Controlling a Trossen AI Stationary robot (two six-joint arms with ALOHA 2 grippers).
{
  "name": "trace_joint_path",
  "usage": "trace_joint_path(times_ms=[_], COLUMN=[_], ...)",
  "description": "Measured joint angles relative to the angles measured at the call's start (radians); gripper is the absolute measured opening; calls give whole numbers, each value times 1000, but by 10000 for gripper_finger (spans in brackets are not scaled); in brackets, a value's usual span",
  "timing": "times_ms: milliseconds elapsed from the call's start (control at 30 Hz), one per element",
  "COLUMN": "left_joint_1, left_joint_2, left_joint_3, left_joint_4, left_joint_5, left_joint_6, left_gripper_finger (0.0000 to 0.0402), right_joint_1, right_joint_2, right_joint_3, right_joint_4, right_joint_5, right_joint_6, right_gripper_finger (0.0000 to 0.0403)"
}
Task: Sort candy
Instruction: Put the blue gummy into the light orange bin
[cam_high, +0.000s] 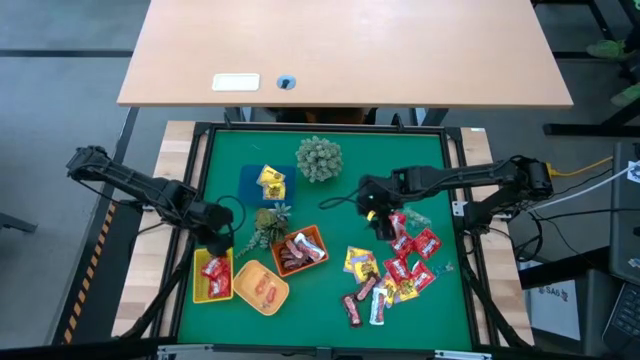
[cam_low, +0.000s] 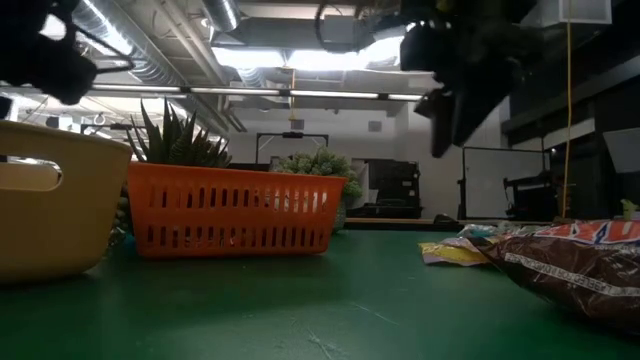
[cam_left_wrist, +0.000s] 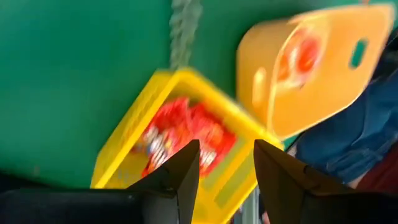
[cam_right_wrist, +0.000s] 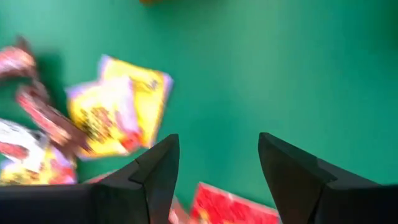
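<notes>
High view, candy (cam_high: 392, 272) heap red, yellow, brown, left gripper (cam_high: 217, 243) and right gripper (cam_high: 383, 222) fingers apart, empty.

A robotics laboratory or industrial workshop is indicated. Exposed silver ventilation ducts (cam_low: 150, 50) and long fluorescent ceiling lights (cam_low: 300, 60) are seen in the low view, with dark equipment racks (cam_low: 395, 190) standing at the back of the room. A green-matted desk (cam_high: 330, 300) framed in black metal is set on a grey floor, behind which a pale wooden tabletop (cam_high: 345, 50) is placed. Cables (cam_high: 590, 170) are routed beside it.
</notes>
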Motion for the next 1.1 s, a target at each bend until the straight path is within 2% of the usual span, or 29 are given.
trace_joint_path(times_ms=[133,233,300,467,733,967,1100], left_joint_1=[0,0,0,0,0,0,0], left_joint_2=[0,0,0,0,0,0,0], left_joint_3=[0,0,0,0,0,0,0], left_joint_4=[80,140,173,217,219,219,219], left_joint_5=[-93,-141,-161,-174,-197,-224,-224], left_joint_6=[1,3,3,4,58,58,58], left_gripper_finger=[137,137,138,138,138,138,138], right_joint_1=[0,-1,-14,-68,-148,-157,-157], right_joint_2=[0,0,0,0,0,0,0], right_joint_3=[0,-17,-39,-128,-288,-360,-384], right_joint_4=[-80,-104,-112,-55,170,225,242], right_joint_5=[126,255,303,309,309,376,362], right_joint_6=[3,60,111,214,331,337,336], right_gripper_finger=[221,221,221,221,221,221,221])
